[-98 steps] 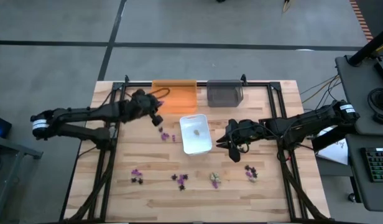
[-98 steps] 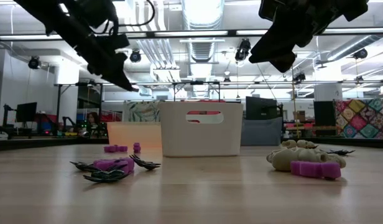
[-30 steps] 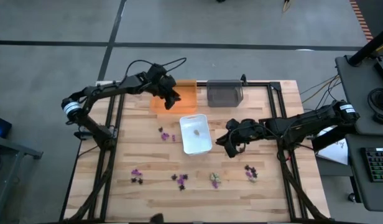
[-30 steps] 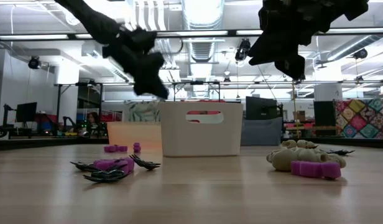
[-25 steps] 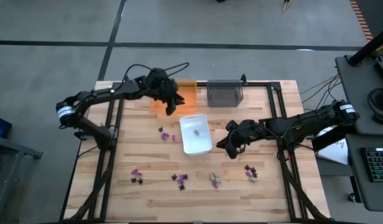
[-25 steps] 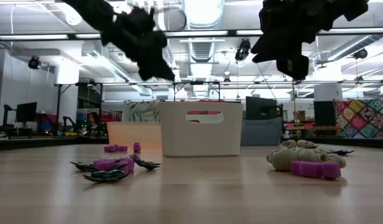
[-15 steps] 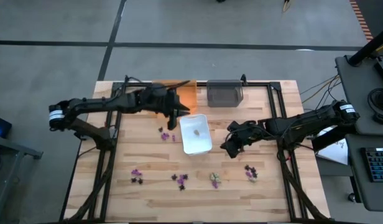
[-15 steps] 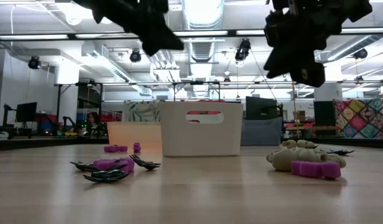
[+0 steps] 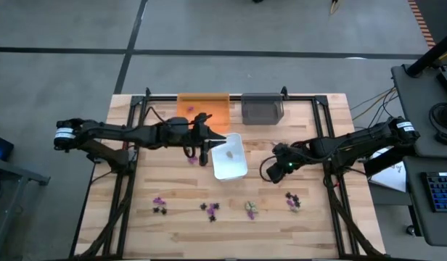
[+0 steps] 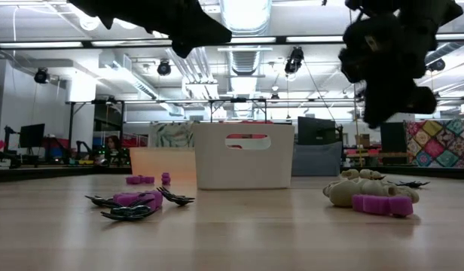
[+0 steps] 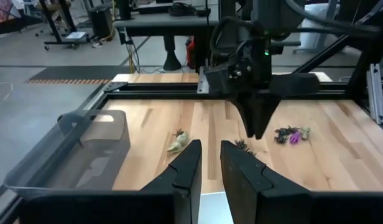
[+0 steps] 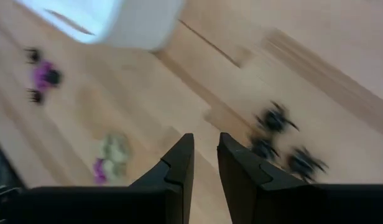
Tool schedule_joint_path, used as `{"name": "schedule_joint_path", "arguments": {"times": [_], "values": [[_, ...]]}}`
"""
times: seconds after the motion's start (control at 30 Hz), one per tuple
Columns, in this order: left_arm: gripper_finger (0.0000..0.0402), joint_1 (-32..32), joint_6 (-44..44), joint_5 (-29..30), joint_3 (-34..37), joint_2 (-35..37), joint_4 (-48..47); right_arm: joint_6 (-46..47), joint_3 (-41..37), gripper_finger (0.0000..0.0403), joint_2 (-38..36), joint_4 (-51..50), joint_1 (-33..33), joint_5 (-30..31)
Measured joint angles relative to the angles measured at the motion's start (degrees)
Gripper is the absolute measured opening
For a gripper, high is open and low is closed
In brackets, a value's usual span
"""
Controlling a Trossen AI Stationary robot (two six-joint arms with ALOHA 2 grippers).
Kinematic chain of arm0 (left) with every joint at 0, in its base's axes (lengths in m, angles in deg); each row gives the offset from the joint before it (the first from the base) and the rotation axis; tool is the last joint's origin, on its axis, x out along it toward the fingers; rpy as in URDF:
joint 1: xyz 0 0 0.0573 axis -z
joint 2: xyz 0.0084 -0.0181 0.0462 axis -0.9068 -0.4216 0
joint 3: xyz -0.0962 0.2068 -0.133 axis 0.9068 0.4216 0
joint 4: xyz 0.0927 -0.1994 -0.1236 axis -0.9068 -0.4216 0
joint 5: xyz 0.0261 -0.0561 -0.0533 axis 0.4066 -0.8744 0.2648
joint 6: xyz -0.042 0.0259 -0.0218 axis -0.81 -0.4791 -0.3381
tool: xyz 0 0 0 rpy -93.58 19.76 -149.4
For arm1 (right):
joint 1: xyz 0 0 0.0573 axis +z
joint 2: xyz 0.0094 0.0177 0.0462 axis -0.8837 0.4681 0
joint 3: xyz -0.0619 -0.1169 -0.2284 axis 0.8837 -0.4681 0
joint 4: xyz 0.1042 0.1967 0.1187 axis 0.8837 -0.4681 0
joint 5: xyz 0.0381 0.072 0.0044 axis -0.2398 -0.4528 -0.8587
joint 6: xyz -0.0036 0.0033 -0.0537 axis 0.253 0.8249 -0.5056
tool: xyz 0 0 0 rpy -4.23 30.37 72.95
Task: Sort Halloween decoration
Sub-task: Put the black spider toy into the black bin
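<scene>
Halloween decoration pieces (image 9: 208, 209) are mostly lying in a loose row along the lower centre of the high view, on the bare wood surface (image 9: 332, 225): a purple/black pair (image 9: 160, 203) at lower left, a beige-and-purple piece (image 9: 250, 209) just right of centre, and a purple/black cluster (image 9: 292, 201) furthest right. 2 small purple pieces (image 9: 194, 157) are sitting apart from the row, just left of the white tray (image 9: 238, 170), mid-frame. 1 pale piece (image 9: 228, 153) is already lying inside that tray.

Key relation, by my read:
- Right gripper (image 9: 272, 170) is hanging right of the white tray, with the rightmost cluster directly below it in frame. Nearest target, and its wrist view is looking down at black pieces (image 12: 280, 142) just past its fingers (image 12: 179, 168). Fingers are standing close together with a narrow gap, pinching nothing visible.
- Left gripper (image 9: 204, 149) is hovering at the tray's left edge, the 2 purple pieces just left of it. Fingers (image 11: 187, 167) nearly together, nothing between them.

Orange tray (image 9: 209, 114) and grey tray (image 9: 263, 110) are sitting at top centre, well apart from the lower row. No piece is long enough to call an axis.
</scene>
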Motion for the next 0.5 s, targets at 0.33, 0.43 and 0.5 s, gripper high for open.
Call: {"name": "schedule_joint_path", "arguments": {"times": [0.33, 0.43, 0.5], "values": [[0.0041, -0.04, 0.24, 0.02, 0.04, -0.68, 1.23, 10.22, 0.0, 0.0063, 0.0, -17.23, 0.0, 0.68], [0.0041, -0.04, 0.39, 0.02, 0.04, -0.68, 1.36, 12.05, 0.0, 0.0063, 0.0, -19.23, 0.0, 1.09], [0.0041, -0.04, 0.85, 0.04, 0.04, -0.68, 1.37, 12.07, 0.03, 0.0063, 0.0, -19.01, -0.11, 1.34]]}}
